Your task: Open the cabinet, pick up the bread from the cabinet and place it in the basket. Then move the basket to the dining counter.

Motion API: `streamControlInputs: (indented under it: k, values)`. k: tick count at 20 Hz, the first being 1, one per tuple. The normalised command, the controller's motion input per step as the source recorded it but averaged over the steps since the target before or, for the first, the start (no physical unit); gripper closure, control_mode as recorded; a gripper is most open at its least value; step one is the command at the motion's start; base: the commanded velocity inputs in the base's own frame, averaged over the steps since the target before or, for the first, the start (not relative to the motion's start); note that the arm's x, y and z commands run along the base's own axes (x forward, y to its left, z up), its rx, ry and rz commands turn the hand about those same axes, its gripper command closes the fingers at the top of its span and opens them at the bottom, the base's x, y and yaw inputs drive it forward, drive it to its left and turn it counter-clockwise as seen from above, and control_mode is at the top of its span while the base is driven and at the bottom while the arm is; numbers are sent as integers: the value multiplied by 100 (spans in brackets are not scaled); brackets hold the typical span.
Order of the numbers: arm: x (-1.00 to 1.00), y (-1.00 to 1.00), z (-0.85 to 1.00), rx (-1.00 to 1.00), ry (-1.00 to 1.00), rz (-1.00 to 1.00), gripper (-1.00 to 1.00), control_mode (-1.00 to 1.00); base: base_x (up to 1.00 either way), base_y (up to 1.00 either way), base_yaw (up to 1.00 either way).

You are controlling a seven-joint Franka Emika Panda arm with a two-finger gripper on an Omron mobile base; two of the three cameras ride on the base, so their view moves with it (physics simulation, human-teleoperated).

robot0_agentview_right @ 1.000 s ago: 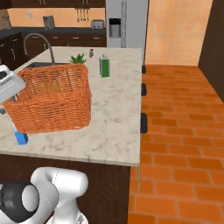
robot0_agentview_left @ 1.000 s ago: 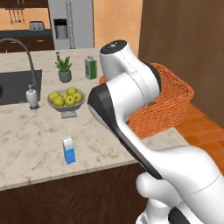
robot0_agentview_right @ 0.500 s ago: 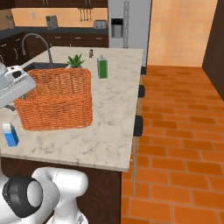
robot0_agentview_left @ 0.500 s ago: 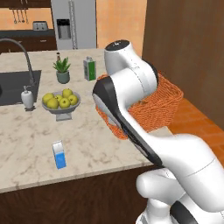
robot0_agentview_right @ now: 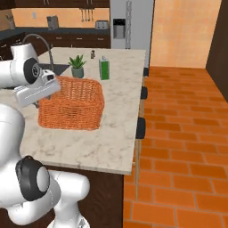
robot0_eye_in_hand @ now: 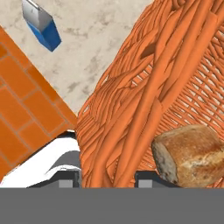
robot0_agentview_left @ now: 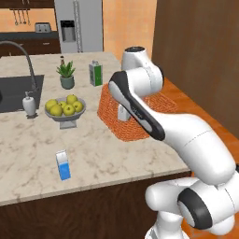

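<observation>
My gripper [robot0_eye_in_hand: 107, 177] is clamped on the basket [robot0_agentview_right: 73, 104] wall, one finger each side. Bread [robot0_eye_in_hand: 190, 153] sits inside, just beside my inner finger; basket is held above dining counter [robot0_agentview_left: 107, 154].

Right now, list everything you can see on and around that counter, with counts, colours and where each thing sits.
Orange woven mesh basket: one, held above the beige veined stone counter.
Tan-brown bread lump: one, inside the basket.
Green bottle: one, far end of counter.
Potted green plant: one, beside the bottle.
Grey bowl of yellow-green fruit: one, by the sink.
White soap dispenser: one, sink edge.
Blue and white carton: one, near front edge.
Silver fridge: one, background.
Pincer: one, dark tips either side of the basket's wall.
</observation>
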Motion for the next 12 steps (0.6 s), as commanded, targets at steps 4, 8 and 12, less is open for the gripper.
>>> streamControlInputs:
  k: [4, 8, 12]
  values:
    - [100, -22, -77, 1, 12, 12, 100, -100, 0, 0, 0]
    - [100, -29, -82, 0, 14, 17, 100, -100, 0, 0, 0]
    - [98, -14, -79, 0, 10, 7, 100, -100, 0, 0, 0]
